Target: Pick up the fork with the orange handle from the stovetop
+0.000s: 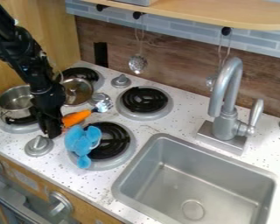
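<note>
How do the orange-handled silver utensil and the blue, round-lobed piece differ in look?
The orange-handled silver utensil is long and narrow; the blue, round-lobed piece is a bunched cluster. The utensil shows orange and silver, the piece only blue. Both lie close to the black gripper.

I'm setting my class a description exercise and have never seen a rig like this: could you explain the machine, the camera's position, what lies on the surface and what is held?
The machine is a black robot arm, entering at upper left. A fixed camera looks down at a slant.

On the speckled counter are round stove burners, with a metal pot at the left. A sink and tap are at the right.

The claw hangs beside an orange-handled utensil and a blue object with rounded parts. Whether it holds either is unclear.
</note>
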`<state>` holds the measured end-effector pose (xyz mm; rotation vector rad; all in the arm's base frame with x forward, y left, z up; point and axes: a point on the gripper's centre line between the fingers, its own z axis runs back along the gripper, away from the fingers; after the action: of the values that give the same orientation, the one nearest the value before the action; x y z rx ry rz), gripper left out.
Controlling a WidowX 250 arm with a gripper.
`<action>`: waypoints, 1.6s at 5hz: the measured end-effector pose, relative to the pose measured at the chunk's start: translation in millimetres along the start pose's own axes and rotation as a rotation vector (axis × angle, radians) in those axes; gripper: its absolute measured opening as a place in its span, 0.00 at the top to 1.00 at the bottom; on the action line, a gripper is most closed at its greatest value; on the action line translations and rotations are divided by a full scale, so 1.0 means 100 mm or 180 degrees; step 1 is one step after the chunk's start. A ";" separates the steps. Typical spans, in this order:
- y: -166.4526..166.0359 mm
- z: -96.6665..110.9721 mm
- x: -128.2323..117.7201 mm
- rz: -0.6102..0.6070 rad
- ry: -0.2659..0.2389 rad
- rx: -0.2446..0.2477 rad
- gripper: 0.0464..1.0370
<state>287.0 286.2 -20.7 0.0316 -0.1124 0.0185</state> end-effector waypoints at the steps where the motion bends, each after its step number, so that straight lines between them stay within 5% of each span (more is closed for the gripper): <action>1: -0.02 0.00 0.01 0.0011 0.0016 -0.0059 0.64; 2: -0.08 0.03 0.02 -0.0076 -0.0025 -0.0200 0.64; 5: -0.48 0.57 0.03 -0.0549 -0.0421 -0.0595 0.67; 8: -0.56 0.74 0.07 -0.0642 -0.0589 -0.0638 0.67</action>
<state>286.3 228.2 51.7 -0.1561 -0.2952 -0.1974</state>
